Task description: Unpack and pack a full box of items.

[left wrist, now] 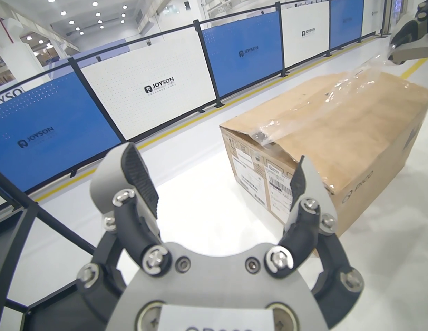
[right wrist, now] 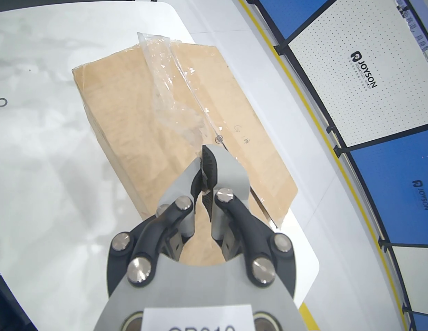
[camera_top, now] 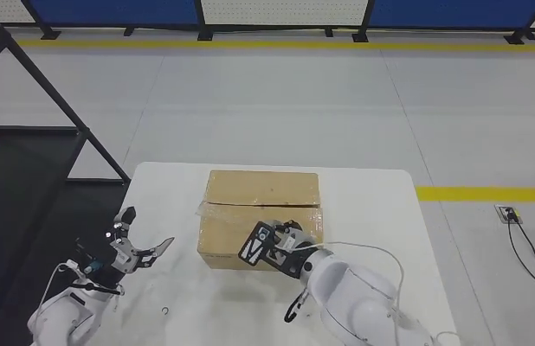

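We record a white table [camera_top: 371,199] carrying one cardboard box [camera_top: 263,192], and every place below is given from that box. It stands closed, flaps down, its long axis running from one arm's side to the other.

A strip of clear tape [right wrist: 169,104] runs along the top seam, in line with the long axis. It is crumpled and partly lifted off the cardboard. One end still hangs over the box's end on the left arm's side.

The right claw [right wrist: 204,160] stands over the box top, by the edge nearer the robot. It is clenched on the tape, which stretches away from its tips along the seam. We judge the step in hand to be stripping the seal, so the coming pull should follow the seam line; the stuck length lies ahead of this claw.

The left claw [left wrist: 216,156] hangs well apart from the box, off its left end, released and holding nothing. The right arm is plainly the nearer.

A small ring [camera_top: 164,310] lies on the table, off the box's near left corner.
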